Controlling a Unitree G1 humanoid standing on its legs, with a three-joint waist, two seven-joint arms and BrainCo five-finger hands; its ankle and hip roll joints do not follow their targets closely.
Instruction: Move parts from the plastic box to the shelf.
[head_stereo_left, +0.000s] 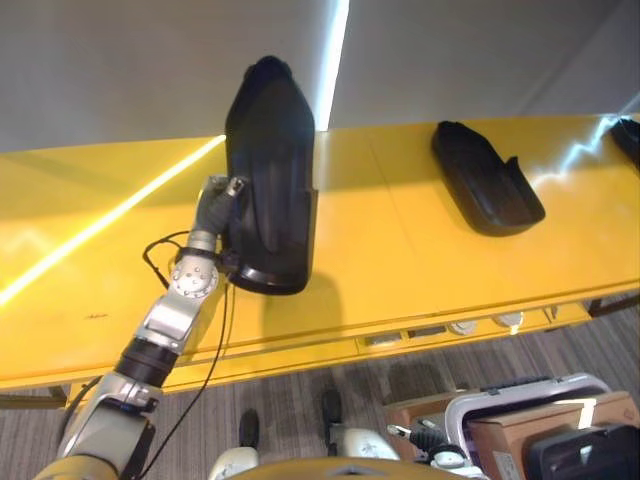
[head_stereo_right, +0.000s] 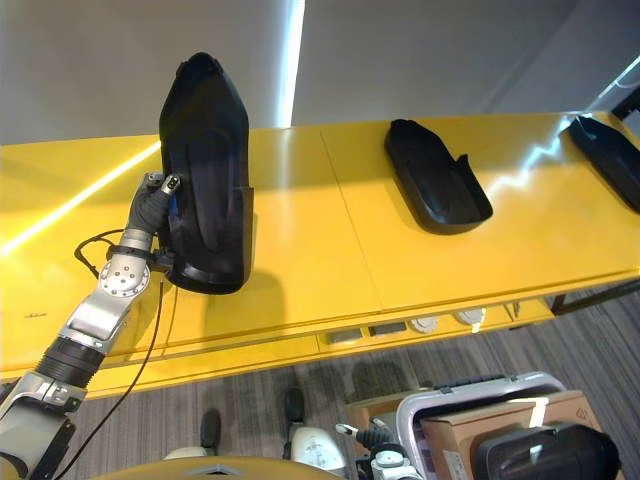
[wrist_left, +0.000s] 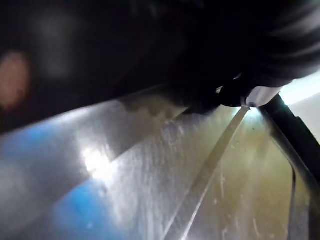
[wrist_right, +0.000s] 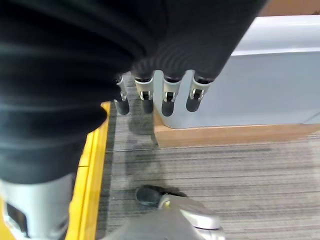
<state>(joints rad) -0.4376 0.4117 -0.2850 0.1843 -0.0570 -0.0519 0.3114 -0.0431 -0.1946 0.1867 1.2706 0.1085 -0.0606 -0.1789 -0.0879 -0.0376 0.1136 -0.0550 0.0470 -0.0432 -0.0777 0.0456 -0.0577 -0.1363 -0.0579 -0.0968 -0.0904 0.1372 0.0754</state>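
A large black plastic part (head_stereo_left: 270, 170) is held up on end over the yellow shelf (head_stereo_left: 400, 260), its lower end just above the surface. My left hand (head_stereo_left: 214, 208) grips its left edge, thumb against the rim and the other fingers behind the part. The part's dark underside (wrist_left: 100, 45) fills the near space in the left wrist view. A second black part (head_stereo_right: 437, 178) lies flat on the shelf to the right. Low at my right side, my right hand (wrist_right: 165, 97) hangs with fingers relaxed, holding nothing, beside the pale plastic box (wrist_right: 260, 75).
A third black part (head_stereo_right: 610, 160) lies at the shelf's far right end. The plastic box (head_stereo_left: 520, 398) stands on the grey carpet at lower right, with a cardboard box (head_stereo_left: 530, 425) and a dark part (head_stereo_left: 585, 450) by it. A grey wall backs the shelf.
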